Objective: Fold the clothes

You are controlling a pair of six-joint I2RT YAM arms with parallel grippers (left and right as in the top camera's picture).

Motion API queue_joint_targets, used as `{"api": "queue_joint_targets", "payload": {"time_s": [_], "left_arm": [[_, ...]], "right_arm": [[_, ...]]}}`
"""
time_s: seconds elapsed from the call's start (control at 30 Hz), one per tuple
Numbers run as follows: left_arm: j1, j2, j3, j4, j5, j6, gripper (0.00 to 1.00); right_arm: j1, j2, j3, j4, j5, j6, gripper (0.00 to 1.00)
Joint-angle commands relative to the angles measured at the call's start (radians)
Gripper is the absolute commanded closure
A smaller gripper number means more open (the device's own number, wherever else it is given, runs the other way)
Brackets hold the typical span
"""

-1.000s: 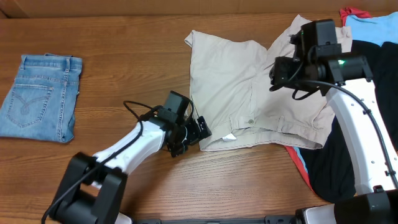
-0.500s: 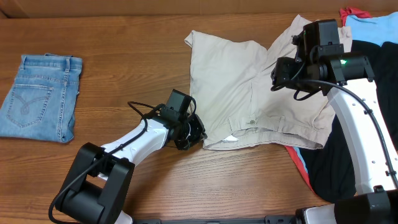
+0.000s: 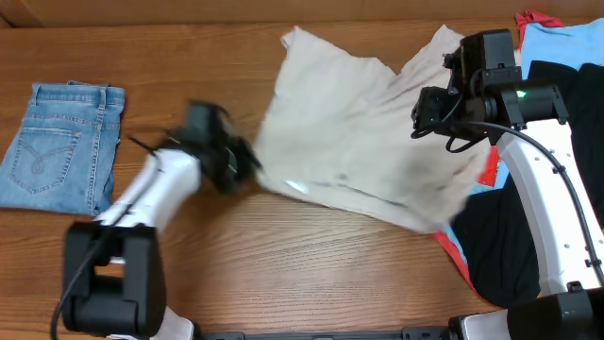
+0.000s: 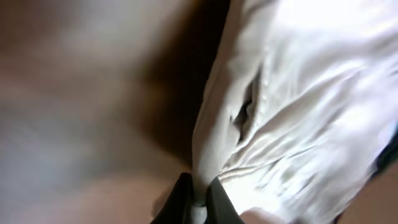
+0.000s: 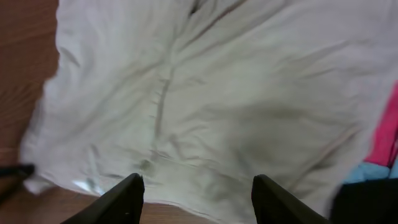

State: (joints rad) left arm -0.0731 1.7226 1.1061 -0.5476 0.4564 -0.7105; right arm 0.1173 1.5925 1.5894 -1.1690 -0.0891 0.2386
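A brown wooden table point(image 3: 283, 274) carries the large light beige khaki cotton shorts point(image 3: 359, 142), spread over its middle and right. Their long axis runs roughly left to right, and the waistband edge slants along the near side. A heap of black, red and light-blue garments point(image 3: 557, 246) lies at the table's right edge, partly under the shorts' right end. A folded denim-blue garment point(image 3: 61, 146) sits well apart at the far left.

The left end effector point(image 3: 231, 161), blurred in the overhead view, is at the shorts' left near corner. The left wrist view shows it point(image 4: 199, 202) clamped tight on a fold of the beige edge, with the cloth running up and away from the fingers. From this end effector the whole garment lies to the right.

The right end effector point(image 3: 436, 111) hangs over the right half of the shorts, its jaws apart and holding nothing. In its own view point(image 5: 198, 183) the beige cloth fills the frame beneath the fingers. They do not touch the cloth.

The left arm alone has the garment. The right arm is nearer the free right end, so any fold across the long axis would likely start from that side.
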Motion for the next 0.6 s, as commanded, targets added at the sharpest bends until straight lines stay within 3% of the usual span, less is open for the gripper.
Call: {"api": "queue_joint_targets", "payload": {"time_s": [0.0,0.03,0.07,0.1,0.13,0.17,0.27,0.4,0.57], "left_arm": [[0.127,-0.043,0.193,0.0,-0.101,0.156,0.96],[0.151,-0.043,0.238,0.0,-0.101,0.158,0.92],[0.169,-0.043,0.276,-0.003,-0.1,0.158,0.73],[0.181,-0.043,0.31,-0.011,-0.095,0.158,0.37],[0.188,-0.043,0.345,-0.037,-0.081,0.158,0.12],[0.19,-0.043,0.369,-0.072,-0.063,0.166,0.0],[0.167,-0.043,0.396,-0.212,-0.01,0.195,0.0],[0.082,-0.037,0.373,-0.392,-0.045,0.2,0.0],[-0.105,-0.035,0.249,-0.446,-0.045,0.156,0.0]], "right_arm": [[-0.003,-0.022,0.027,0.002,0.01,-0.004,0.4],[-0.003,-0.022,0.027,0.002,0.01,-0.004,0.4],[-0.003,-0.022,0.027,0.0,0.01,-0.004,0.38],[-0.003,-0.022,0.027,-0.001,0.01,-0.004,0.37],[-0.003,-0.022,0.027,-0.002,0.01,-0.004,0.37],[-0.003,-0.022,0.027,-0.003,0.01,-0.004,0.37],[-0.003,-0.022,0.027,-0.004,0.01,-0.004,0.37],[-0.003,-0.022,0.027,-0.003,0.019,-0.003,0.37],[-0.01,-0.022,0.027,-0.018,0.103,-0.002,0.37]]}}
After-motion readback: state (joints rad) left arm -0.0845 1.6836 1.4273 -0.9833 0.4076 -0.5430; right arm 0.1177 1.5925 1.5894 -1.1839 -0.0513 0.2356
